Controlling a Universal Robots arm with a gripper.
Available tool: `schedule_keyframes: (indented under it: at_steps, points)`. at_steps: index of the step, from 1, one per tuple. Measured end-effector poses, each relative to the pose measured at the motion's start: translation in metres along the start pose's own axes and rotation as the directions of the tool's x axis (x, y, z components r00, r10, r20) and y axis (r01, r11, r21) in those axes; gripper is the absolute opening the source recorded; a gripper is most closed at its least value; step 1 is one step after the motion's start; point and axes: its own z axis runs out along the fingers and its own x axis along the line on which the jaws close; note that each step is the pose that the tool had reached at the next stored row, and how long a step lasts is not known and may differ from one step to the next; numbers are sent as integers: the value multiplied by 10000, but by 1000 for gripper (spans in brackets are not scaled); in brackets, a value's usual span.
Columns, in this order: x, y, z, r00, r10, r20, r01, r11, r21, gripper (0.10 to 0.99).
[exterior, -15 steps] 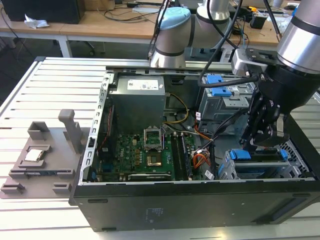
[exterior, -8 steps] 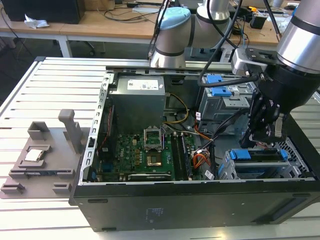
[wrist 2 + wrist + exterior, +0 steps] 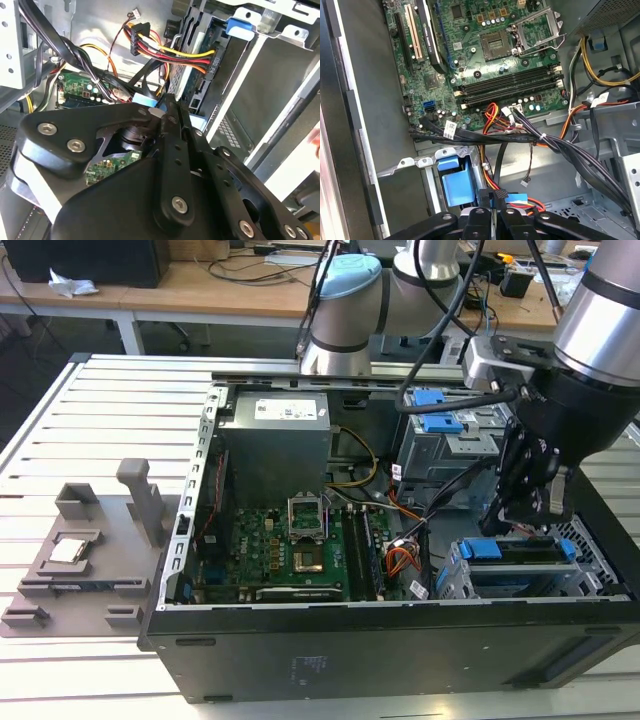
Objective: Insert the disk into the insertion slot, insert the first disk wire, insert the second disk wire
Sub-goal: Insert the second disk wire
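Note:
The disk [image 3: 523, 553] sits inside the insertion slot [image 3: 592, 543] at the case's front corner on the exterior view's right, its blue carrier tab [image 3: 482, 548] showing. A red, yellow and black wire bundle [image 3: 172, 52] is plugged into the disk's rear edge [image 3: 196, 80]. My gripper [image 3: 522, 508] hangs just behind the disk and is shut on a black plug [image 3: 498, 195] with a flat light-blue wire [image 3: 518, 198]. The same light-blue wire [image 3: 146, 99] shows at the fingertips [image 3: 170, 107] in the second wrist view, a short way from the disk's connectors.
Behind the gripper stands a taller grey cage with blue latches [image 3: 436, 410]. Black cable bundles [image 3: 560, 147] cross the case between the motherboard [image 3: 485, 55] and the drive bays. A grey fixture plate [image 3: 85, 555] lies on the slatted table on the exterior view's left.

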Motion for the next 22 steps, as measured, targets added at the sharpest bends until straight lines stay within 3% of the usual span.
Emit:
schedule_keyframes:
  at_steps: [3, 4, 7, 8, 9, 14, 18, 22]
  points:
    - [5, 3, -74, 9998, -186, -8, 186, 9998, 11, 145]
    - [5, 3, -77, 9987, -515, -17, 515, 9987, 29, 145]
    - [6, 3, -79, 9914, -1305, -56, 1305, 9914, 72, 145]
    - [5, -1, -80, 9841, -1776, -81, 1777, 9840, 96, 145]
    - [2, -8, -80, 9811, -1931, -88, 1932, 9811, 104, 145]
    - [-10, -96, -82, 9793, -2024, -94, 2024, 9792, 96, 145]
    - [104, -148, -70, 9793, -2024, -94, 2025, 9792, 95, 145]
    - [92, -221, -63, 9793, -2024, -93, 2025, 9792, 89, 145]
